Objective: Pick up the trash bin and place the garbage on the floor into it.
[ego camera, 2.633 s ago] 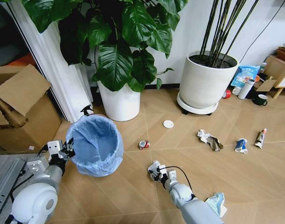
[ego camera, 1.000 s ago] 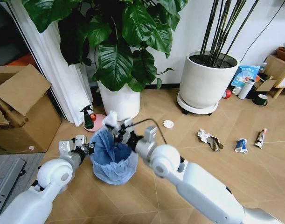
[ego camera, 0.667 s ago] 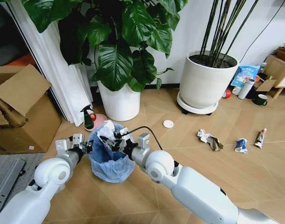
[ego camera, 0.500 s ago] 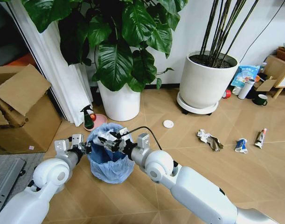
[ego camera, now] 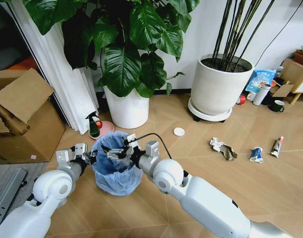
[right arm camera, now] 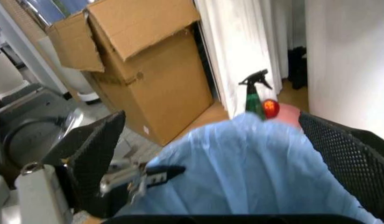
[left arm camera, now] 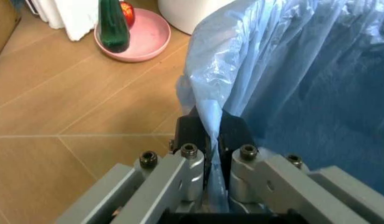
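One bin (ego camera: 115,163) stands on the floor (ego camera: 156,208) before two white pots (ego camera: 127,108), its bag rim pinched in the left gripper (left arm camera: 209,135), the right gripper (ego camera: 119,150) spread empty over its mouth, four litter pieces (ego camera: 222,148) well away rightward.

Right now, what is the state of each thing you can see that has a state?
trash bin: upright, held at its rim
left end effector: shut on the bin's bag rim
right end effector: open over the bin mouth
cardboard box: flaps open
paper wad: crumpled, on the floor
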Controlling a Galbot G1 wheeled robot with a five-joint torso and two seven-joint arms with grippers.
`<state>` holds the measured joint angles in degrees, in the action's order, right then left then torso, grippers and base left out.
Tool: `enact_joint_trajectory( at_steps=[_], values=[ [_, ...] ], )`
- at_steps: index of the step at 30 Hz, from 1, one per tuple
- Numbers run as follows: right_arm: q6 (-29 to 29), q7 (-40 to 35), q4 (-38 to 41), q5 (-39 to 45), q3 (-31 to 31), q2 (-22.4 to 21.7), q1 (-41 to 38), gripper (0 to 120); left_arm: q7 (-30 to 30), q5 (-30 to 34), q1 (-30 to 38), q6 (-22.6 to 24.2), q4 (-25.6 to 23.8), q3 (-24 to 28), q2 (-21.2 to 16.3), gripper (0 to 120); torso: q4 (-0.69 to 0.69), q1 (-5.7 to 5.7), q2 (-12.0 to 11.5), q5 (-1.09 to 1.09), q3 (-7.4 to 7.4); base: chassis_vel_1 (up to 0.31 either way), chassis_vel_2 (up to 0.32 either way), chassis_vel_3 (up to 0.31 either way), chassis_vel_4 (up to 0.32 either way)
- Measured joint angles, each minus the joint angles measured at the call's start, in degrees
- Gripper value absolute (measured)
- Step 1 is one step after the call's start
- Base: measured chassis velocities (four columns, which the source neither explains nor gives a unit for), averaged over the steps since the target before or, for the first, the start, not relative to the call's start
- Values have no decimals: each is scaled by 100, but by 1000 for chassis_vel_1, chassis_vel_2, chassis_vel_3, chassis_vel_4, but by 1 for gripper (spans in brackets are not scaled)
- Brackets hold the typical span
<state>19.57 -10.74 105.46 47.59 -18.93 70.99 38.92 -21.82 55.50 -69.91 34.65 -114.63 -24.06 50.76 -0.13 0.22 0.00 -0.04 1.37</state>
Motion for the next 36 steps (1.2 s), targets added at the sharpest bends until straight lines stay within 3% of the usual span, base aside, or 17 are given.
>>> enact_joint_trajectory(
  at_steps=[11, 17, 19, 25, 34, 36],
  values=[
    [54, -27, -337, -411, 711, -61, -123, 100, 138, -181, -265, -27, -39, -308, 64, 0, 0, 0, 0, 0, 0, 0, 0, 0, 0],
    [-62, 247, -1818, -894, 1251, -51, -176, 100, 172, -210, -302, -39, -79, -448, 99, 0, -1, 0, 0, 1, 1, 0, 0, 0, 0],
    [-82, 270, -1922, -921, 1265, -41, -171, 100, 172, -210, -302, -41, -86, -449, 99, 0, -1, 0, 0, 1, 0, 0, 0, 0, 0],
    [-625, 837, -3709, -1793, 1384, 385, -65, 100, 201, -245, -332, -78, -158, -450, 139, 0, -1, 0, 0, 1, 1, 0, 0, 0, 0],
    [-1041, 1216, -5362, -2432, 1641, 974, -331, 100, 298, -360, -369, -128, -175, -444, 179, 0, 0, 0, -1, 1, 0, 0, 0, 0, 0],
    [-1254, 1532, -6171, -2793, 1851, 1287, -563, 100, 316, -381, -387, -136, -202, -430, 185, 0, 0, 0, 0, -1, 0, 0, 0, 0, 0]
  ],
)
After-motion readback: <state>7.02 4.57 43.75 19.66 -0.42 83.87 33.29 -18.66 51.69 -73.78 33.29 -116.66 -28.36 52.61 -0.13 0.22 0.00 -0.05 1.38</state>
